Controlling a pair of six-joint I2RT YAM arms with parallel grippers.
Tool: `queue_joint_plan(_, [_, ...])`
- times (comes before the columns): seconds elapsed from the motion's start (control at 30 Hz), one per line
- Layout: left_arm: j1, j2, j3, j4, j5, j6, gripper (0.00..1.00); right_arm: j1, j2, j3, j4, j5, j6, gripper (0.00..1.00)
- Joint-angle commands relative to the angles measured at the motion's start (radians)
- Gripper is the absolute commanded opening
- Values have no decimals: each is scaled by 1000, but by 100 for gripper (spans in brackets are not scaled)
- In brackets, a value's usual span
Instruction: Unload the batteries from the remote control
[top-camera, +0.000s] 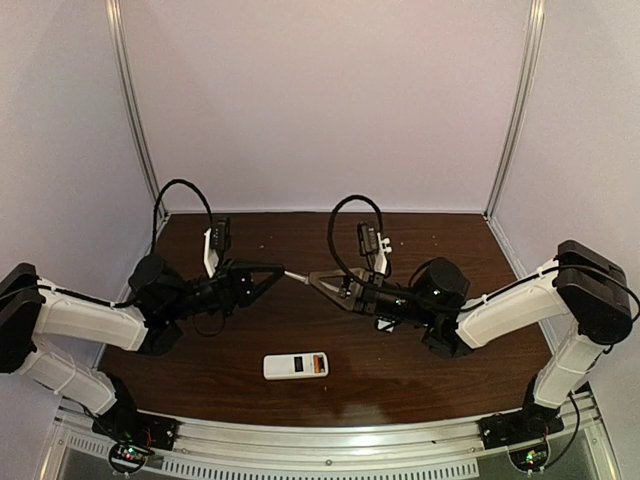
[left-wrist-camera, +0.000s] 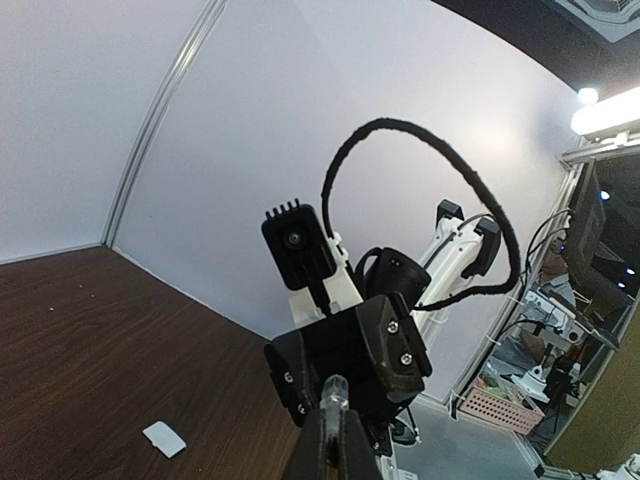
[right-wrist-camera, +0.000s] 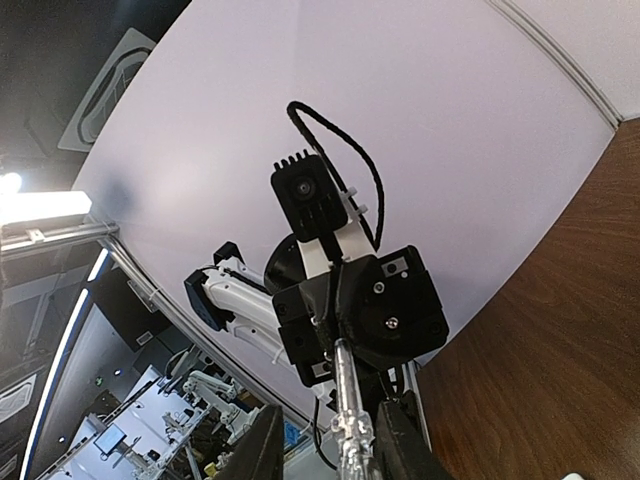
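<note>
The remote control (top-camera: 296, 365) waits while the screwdriver (top-camera: 296, 275), clenched in the left jaws, should be centred between the part-open right jaws.

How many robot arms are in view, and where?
2. The left arm comes from the left, the right arm from the right; left end effector and right end effector meet at the screwdriver above the table. None looks hidden.

The remote control (top-camera: 296, 365) was spotted lying flat toward 6 o'clock on the table (top-camera: 450, 380), a small white slab laid from 9 to 3 o'clock. Orange-red and dark patches were seen at its 3 o'clock end; whether those were the batteries could not be told.
</note>
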Motion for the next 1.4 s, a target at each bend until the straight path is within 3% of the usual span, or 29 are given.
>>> queue_joint_plan(0.0, [8,27,16,58,-24,9,0,-1,9,31,58,-7,5,30])
queue_joint_plan(0.23, [7,48,26,58,-18,11,0,0,9,37,35,-9,-1,29])
queue_joint_plan(0.57, [7,44,26,47,-16,21,0,0,2,45,-20,0,-24,35])
queue_joint_plan(0.73, [7,43,25,40,-20,25,0,0,-2,45,-30,-1,-31,32])
queue_joint_plan(1.0, [7,45,29,32,-19,29,0,0,-6,45,-44,-1,-38,20])
queue_joint_plan(1.27, [7,49,24,26,-20,39,0,-1,-12,36,-61,1,-47,0])
queue_joint_plan(1.3, [7,47,22,24,-22,42,7,0,-15,32,-62,4,-48,0])
queue_joint_plan(1.37, [7,34,13,15,-30,53,31,0,-25,20,-70,7,-55,0])
